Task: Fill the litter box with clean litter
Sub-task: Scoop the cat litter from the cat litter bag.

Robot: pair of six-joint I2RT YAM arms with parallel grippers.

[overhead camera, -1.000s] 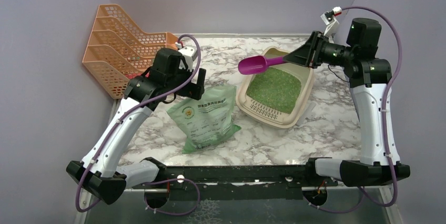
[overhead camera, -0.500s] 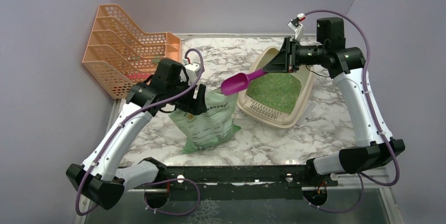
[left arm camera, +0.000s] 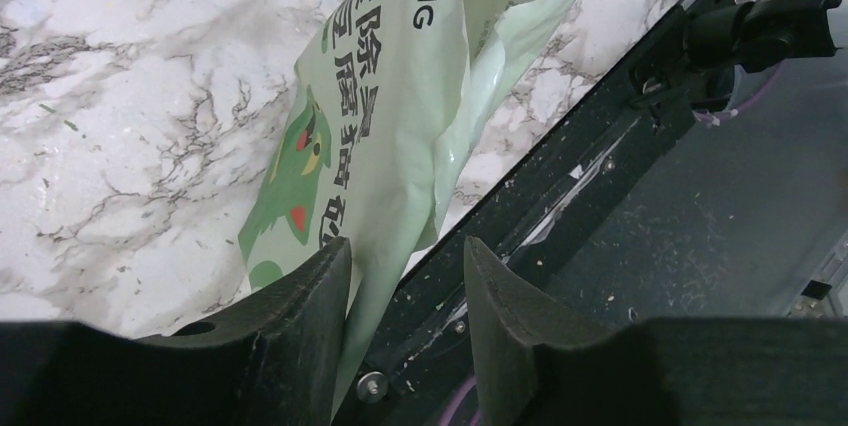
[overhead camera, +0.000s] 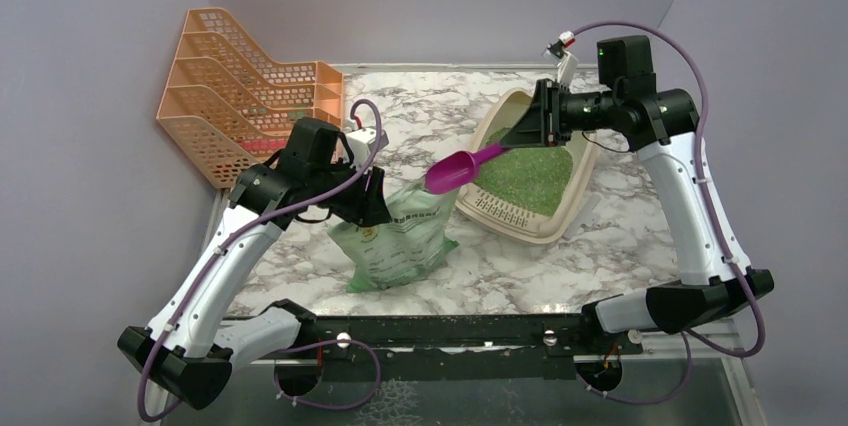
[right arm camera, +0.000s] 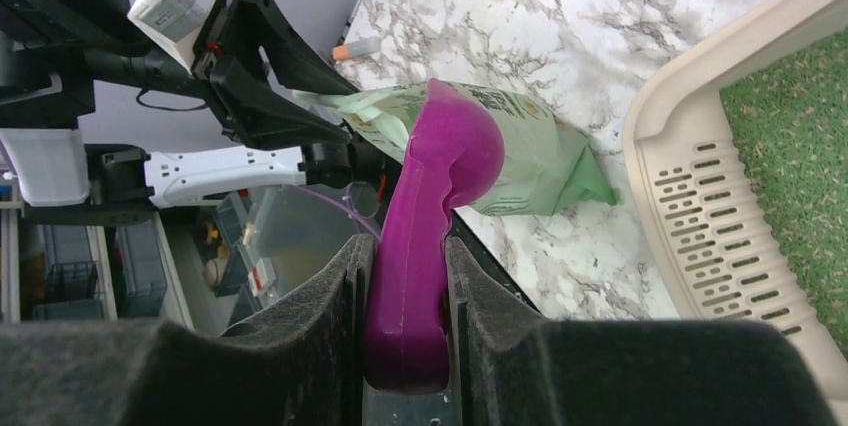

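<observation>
The beige litter box (overhead camera: 515, 218) sits at the back right of the marble table, and green litter (overhead camera: 528, 168) covers its floor. A soft green bag (overhead camera: 400, 238) with dark print stands left of it, its top lifted. My left gripper (overhead camera: 372, 208) is at the bag's upper left edge. In the left wrist view (left arm camera: 405, 246) the jaws are apart; the bag's film (left arm camera: 370, 116) runs between them against the left finger. My right gripper (right arm camera: 405, 241) is shut on the handle of the magenta scoop (right arm camera: 445, 156). The scoop's bowl (overhead camera: 452, 172) hangs over the bag's top, between bag and box.
An orange mesh file rack (overhead camera: 235, 86) stands in the back left corner. Purple walls close in the back and both sides. A black rail (overhead camera: 450, 331) runs along the table's near edge, with a drop beyond it.
My left gripper moved across onto the bag's top edge and its jaws narrowed. The right arm swung the scoop left, from over the litter box to the bag's top.
</observation>
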